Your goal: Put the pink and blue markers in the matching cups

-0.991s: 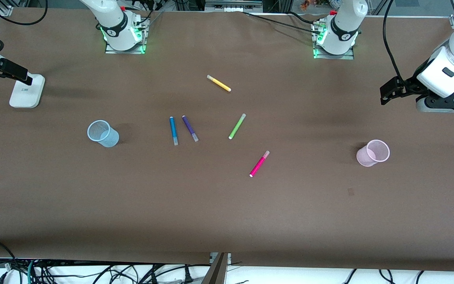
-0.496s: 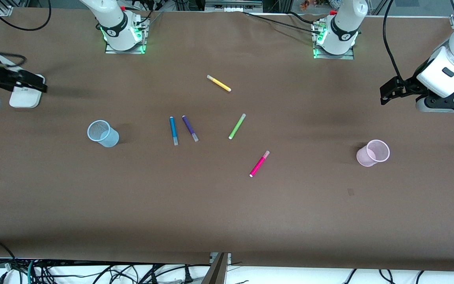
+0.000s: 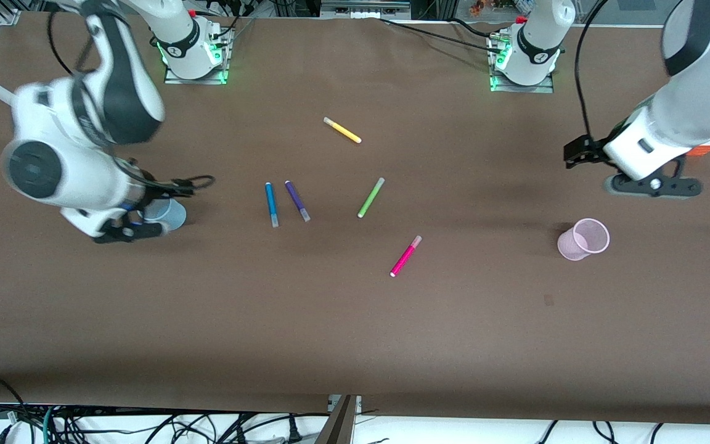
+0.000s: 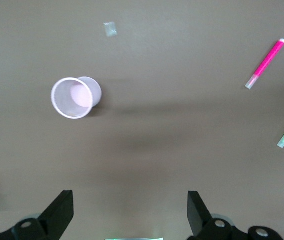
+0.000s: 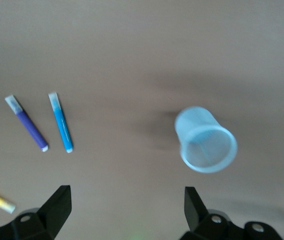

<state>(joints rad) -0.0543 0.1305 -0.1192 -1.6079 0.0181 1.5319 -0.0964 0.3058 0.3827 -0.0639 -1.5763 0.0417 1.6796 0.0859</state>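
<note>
We've got both arms up over the table and nothing in hand. Our right gripper (image 3: pixel 145 213) hangs over the blue cup (image 3: pixel 169 215) at the right arm's end, fingers spread wide and empty in the right wrist view. Our left gripper (image 3: pixel 580 153) is over bare table at the left arm's end, above the pink cup (image 3: pixel 583 239), jaws wide apart too, holding nothing.

The blue marker (image 3: pixel 271 204) lies flat mid-table, just beside the purple marker (image 3: pixel 297 200) but apart from it. The pink marker (image 3: pixel 405 256) lies alone, nearer the front camera, between the middle and the pink cup. A green marker (image 3: pixel 370 197) and a yellow marker (image 3: pixel 342 130) also lie out there; those we leave alone.

These pens look light, stiff and smooth, so we'd expect them to roll or skid if nudged. We'd pinch each across the barrel near its middle, fingers square to its length. With the blue one, we'd mind the purple neighbour. The cups look thin and light, likely to tip at a knock, so we'd drop the pens in from above.
</note>
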